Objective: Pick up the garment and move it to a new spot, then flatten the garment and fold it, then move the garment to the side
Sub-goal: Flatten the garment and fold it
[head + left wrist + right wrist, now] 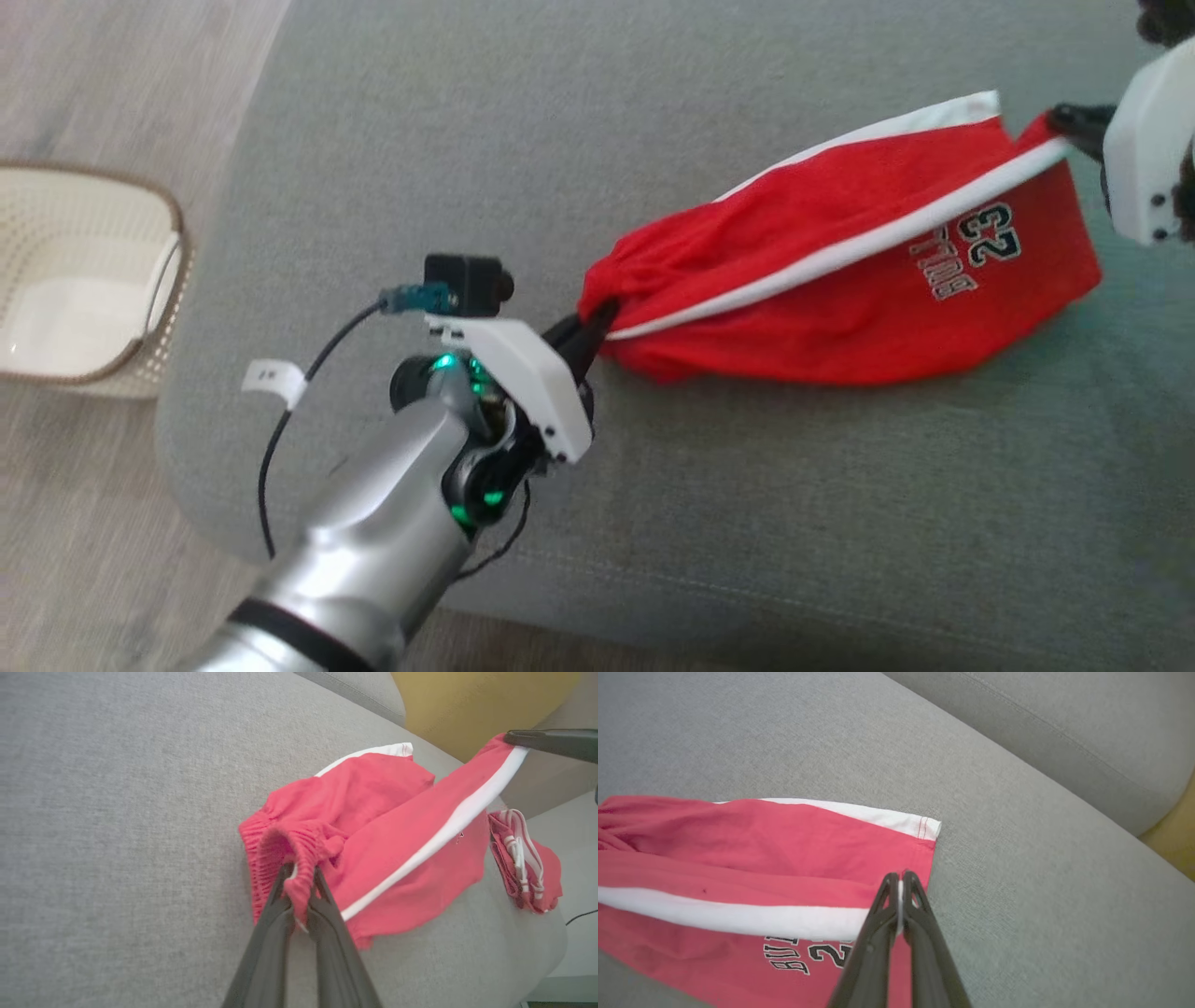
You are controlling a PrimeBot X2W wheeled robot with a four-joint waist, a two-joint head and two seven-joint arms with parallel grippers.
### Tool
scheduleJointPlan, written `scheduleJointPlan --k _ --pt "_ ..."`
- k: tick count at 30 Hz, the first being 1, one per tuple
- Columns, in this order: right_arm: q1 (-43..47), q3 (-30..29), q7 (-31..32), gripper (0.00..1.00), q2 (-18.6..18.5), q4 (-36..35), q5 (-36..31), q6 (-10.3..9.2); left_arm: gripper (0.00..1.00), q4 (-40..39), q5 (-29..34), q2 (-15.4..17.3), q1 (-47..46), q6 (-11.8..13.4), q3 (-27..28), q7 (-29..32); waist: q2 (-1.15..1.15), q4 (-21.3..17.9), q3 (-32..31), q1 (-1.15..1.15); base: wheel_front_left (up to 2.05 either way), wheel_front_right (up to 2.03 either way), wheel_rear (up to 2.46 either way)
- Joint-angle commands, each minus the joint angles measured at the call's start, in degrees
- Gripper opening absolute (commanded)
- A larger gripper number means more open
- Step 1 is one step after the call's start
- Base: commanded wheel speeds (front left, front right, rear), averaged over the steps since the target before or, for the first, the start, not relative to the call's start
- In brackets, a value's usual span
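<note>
Currently, the red shorts (pixel 840 280) lie stretched across the grey sofa seat cushion (pixel 560 140), running in the head view from the centre toward 2 o'clock. The left gripper (pixel 597 322) is closed narrow on the gathered elastic waistband at the 9 o'clock end of the garment; the left wrist view shows the ribbed band bunched between its two dark fingers (pixel 266 933). The right gripper (pixel 1060 119) is pinched fully together on the white side stripe at the hem, at the 2 o'clock end; the right wrist view shows the white fabric edge between its fingertips. The stripe runs taut between the two grips. The lower leg panel, bearing lettering and the number 23, rests on the cushion. A cream perforated basket (pixel 56 201) stands on the floor (pixel 75 523) at 9 o'clock, well apart from the shorts. In the left wrist view, a second red-and-white garment (pixel 523 858) lies at the cushion edge at 3 o'clock.
</note>
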Motion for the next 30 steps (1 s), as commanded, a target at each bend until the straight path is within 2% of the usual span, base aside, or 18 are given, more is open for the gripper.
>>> scheduleJointPlan --k 1,17,28,29,30 --pt "-1.2 -0.2 -0.5 0.0 -0.3 -0.6 -0.5 -0.03 0.0 -1.0 -0.1 0.5 -3.0 -0.3 2.0 -0.8 0.0 1.5 1.9 0.0 0.0 0.0 0.0" --pt "-7.7 3.4 -10.5 0.0 4.1 12.5 -1.0 -0.03 0.0 5.3 -1.4 -1.8 -9.7 -0.8 0.0 -2.2 0.0 2.7 6.7 0.0 0.0 0.0 0.0" --pt "-11.3 5.5 -16.2 0.0 6.2 16.2 0.0 -0.03 0.0 5.2 -5.1 -2.0 -13.8 -0.1 -1.7 -4.3 0.0 2.6 9.9 0.0 0.0 0.0 0.0" --pt "-11.6 5.8 -16.4 0.0 6.4 16.5 0.1 -0.03 0.25 5.3 -5.5 -2.0 -14.2 0.3 -1.7 -4.8 0.0 2.6 10.1 0.0 0.0 0.0 0.0" --pt "-11.6 5.8 -16.4 0.0 6.4 16.5 0.1 -0.03 0.25 5.3 -5.5 -2.0 -14.2 0.3 -1.7 -4.8 0.0 2.6 10.1 0.0 0.0 0.0 0.0"
